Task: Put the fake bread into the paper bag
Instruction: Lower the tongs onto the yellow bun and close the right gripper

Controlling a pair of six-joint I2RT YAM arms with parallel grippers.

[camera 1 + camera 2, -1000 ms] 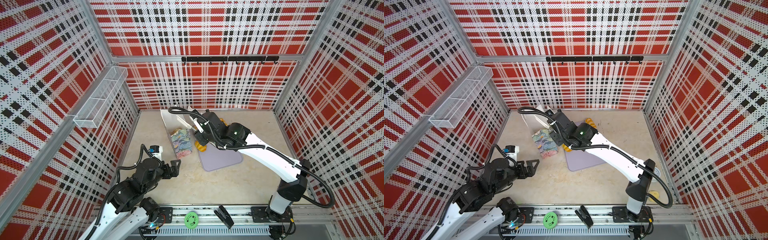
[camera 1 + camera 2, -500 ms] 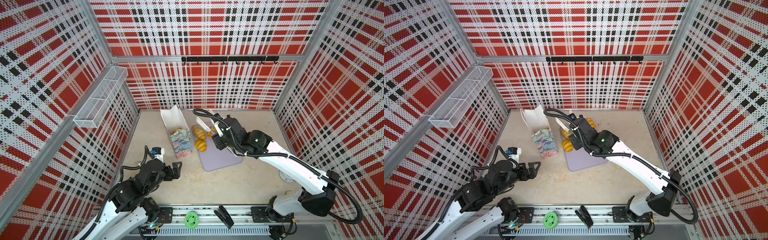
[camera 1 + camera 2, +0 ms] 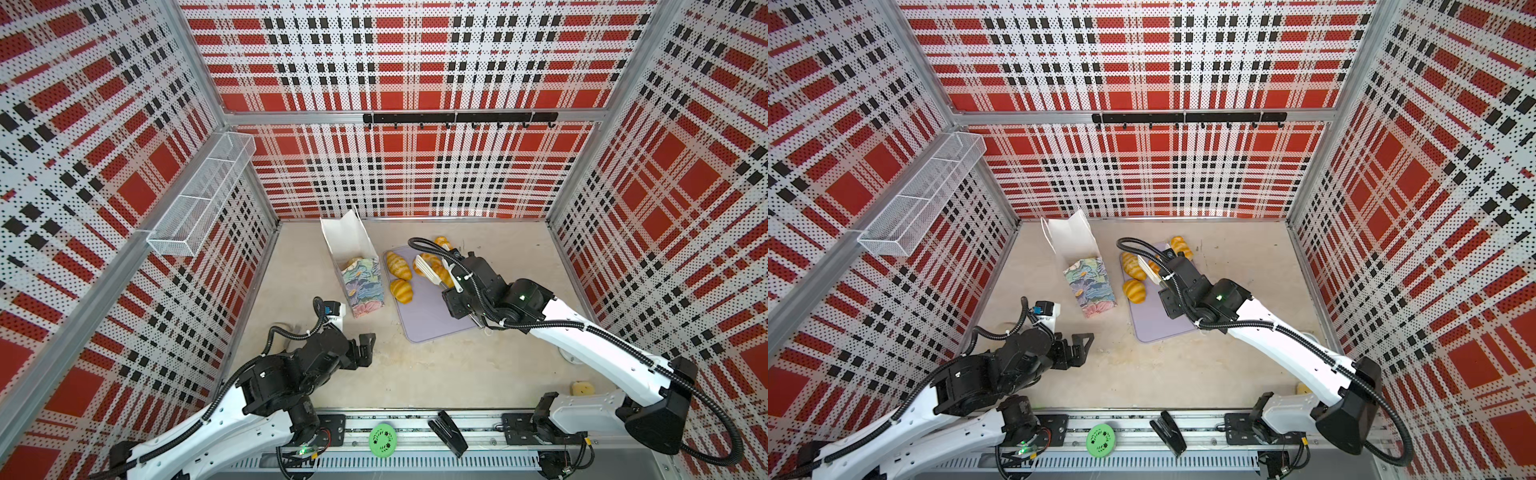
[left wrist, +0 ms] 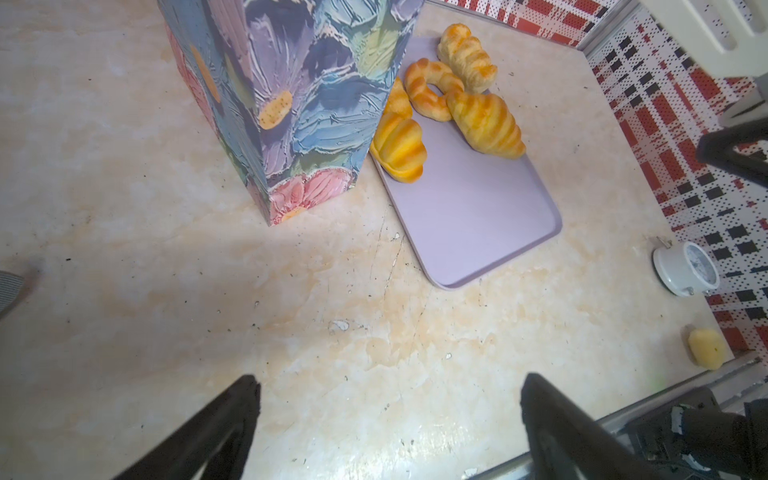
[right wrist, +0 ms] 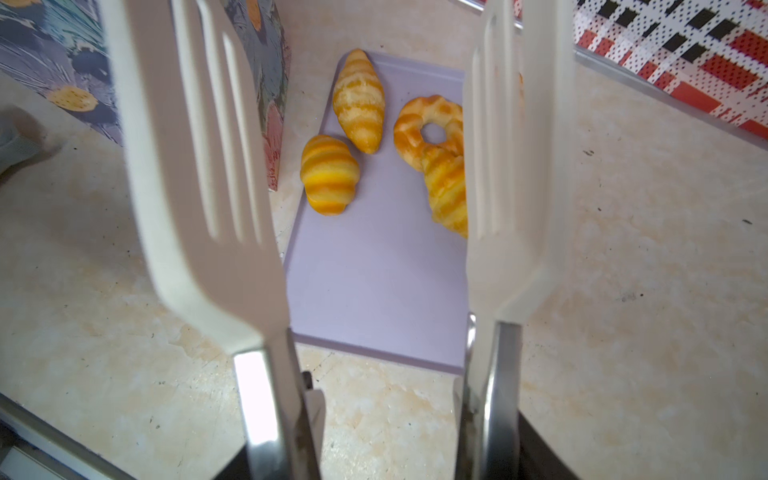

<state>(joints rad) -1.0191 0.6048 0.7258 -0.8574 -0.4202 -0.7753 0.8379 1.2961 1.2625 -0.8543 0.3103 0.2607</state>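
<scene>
Withdrawn from above the bag mouth since a second ago, the right tool [image 3: 451,282] now hangs over the flat lavender plastic tray [image 3: 432,322]. The left tool [image 4: 388,399] has scarcely shifted.

Right tool: clamped on the steel arms of a pair of white slotted plastic tongs [image 5: 199,166]. The blades stand well apart with nothing between them. Judgement: a delivery is complete and the blades are spread ready for the next piece.

Left tool: jaws fully spread and empty, hovering low over the beige marbled surface [image 4: 166,291]. The tall floral-print paper bag [image 3: 361,286] stands upright just ahead of it, untouched. Judgement: this tool waits close by to steady the bag should it tip.

Fake bread: at least one golden piece [image 3: 353,262] shows inside the bag against the white lining. Four pieces lie on the tray ahead of the right tool:
- a glossy striped yellow bun [image 5: 329,180]
- a pale croissant [image 5: 358,102]
- a ring-shaped pastry [image 5: 428,124]
- a second croissant [image 5: 446,195], touching the ring and partly hidden by a blade

One further bun [image 3: 1181,247] lies at the tray's far end; whether it is on the tray cannot be told.

The bag stands just beside the tray, which keeps each carry short. Task judged partly done.
</scene>
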